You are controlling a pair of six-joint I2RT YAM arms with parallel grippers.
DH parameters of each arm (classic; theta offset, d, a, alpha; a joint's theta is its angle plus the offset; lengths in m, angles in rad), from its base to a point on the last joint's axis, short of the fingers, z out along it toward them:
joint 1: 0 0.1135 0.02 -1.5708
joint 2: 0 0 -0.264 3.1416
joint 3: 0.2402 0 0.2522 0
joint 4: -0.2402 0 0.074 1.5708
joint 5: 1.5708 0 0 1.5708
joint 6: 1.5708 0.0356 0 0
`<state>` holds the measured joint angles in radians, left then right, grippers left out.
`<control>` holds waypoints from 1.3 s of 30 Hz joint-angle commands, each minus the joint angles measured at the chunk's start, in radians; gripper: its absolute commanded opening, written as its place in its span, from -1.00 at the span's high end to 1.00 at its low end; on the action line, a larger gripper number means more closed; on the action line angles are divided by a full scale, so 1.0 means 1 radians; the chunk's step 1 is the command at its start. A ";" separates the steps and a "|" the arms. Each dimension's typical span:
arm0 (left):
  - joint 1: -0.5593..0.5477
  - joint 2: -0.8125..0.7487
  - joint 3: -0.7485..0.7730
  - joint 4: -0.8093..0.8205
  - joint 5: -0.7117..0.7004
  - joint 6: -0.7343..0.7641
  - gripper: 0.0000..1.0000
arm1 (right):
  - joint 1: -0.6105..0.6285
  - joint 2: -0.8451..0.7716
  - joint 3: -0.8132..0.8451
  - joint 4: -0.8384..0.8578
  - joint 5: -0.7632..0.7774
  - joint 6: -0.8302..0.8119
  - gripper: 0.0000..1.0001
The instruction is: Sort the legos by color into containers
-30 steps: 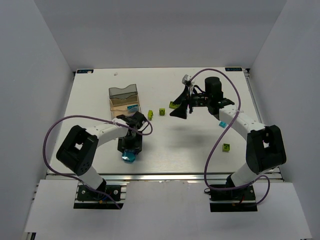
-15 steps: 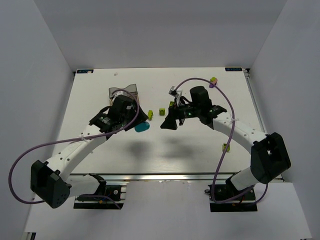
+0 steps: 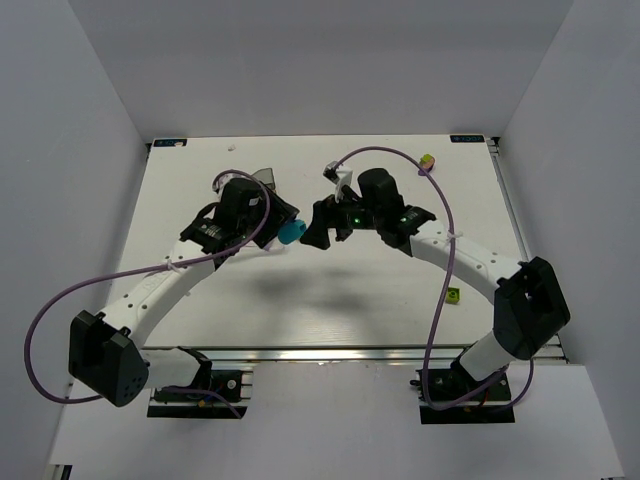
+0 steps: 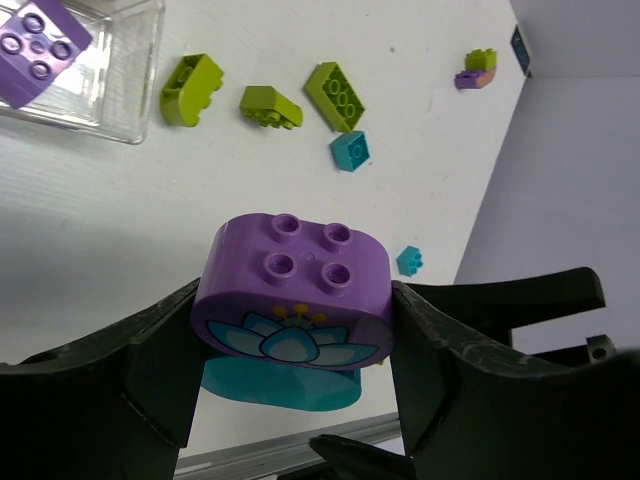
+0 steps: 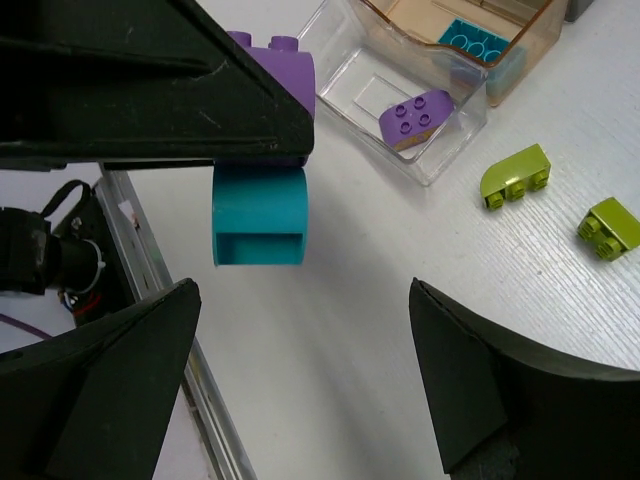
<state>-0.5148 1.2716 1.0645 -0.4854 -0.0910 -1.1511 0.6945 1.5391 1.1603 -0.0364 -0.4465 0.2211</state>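
My left gripper is shut on a purple brick with a flower print that is stuck on top of a teal brick, and holds them above the table. In the top view this gripper is just right of the containers. My right gripper is open and empty, facing the held stack. The clear bin holds a purple brick. The tan bin holds a cyan brick. Lime bricks lie beside the bins.
More loose bricks lie on the table: lime ones, a cyan one, a tiny cyan piece, a small mixed stack at the back right and a lime one near the right arm. Purple cables loop over both arms.
My left arm lifted the purple and teal stack from near the front edge and swung it up beside the bins. My right gripper moved left toward it.
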 commanded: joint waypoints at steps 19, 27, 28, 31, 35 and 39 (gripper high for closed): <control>0.009 -0.064 -0.070 0.103 0.039 -0.088 1.00 | 0.062 0.105 0.069 0.199 0.026 0.106 0.08; 0.058 -0.101 -0.103 0.113 0.027 -0.087 1.00 | 0.057 0.095 0.018 0.233 -0.113 0.107 1.00; 0.074 -0.110 -0.107 0.111 0.030 -0.081 1.00 | 0.059 0.084 0.006 0.231 -0.132 0.107 1.00; 0.139 -0.124 -0.107 0.104 0.043 -0.055 1.00 | 0.057 0.063 -0.050 0.230 -0.138 0.097 1.00; 0.209 -0.121 -0.074 0.052 0.039 0.014 1.00 | 0.057 0.052 -0.076 0.202 -0.086 0.032 1.00; 0.249 -0.121 -0.049 0.005 0.004 0.063 1.00 | 0.054 0.078 -0.022 0.179 -0.008 -0.043 1.00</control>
<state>-0.2817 1.1839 0.9657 -0.4343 -0.0502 -1.1534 0.7528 1.6295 1.0847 0.1333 -0.5091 0.2623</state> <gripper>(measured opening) 0.746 0.431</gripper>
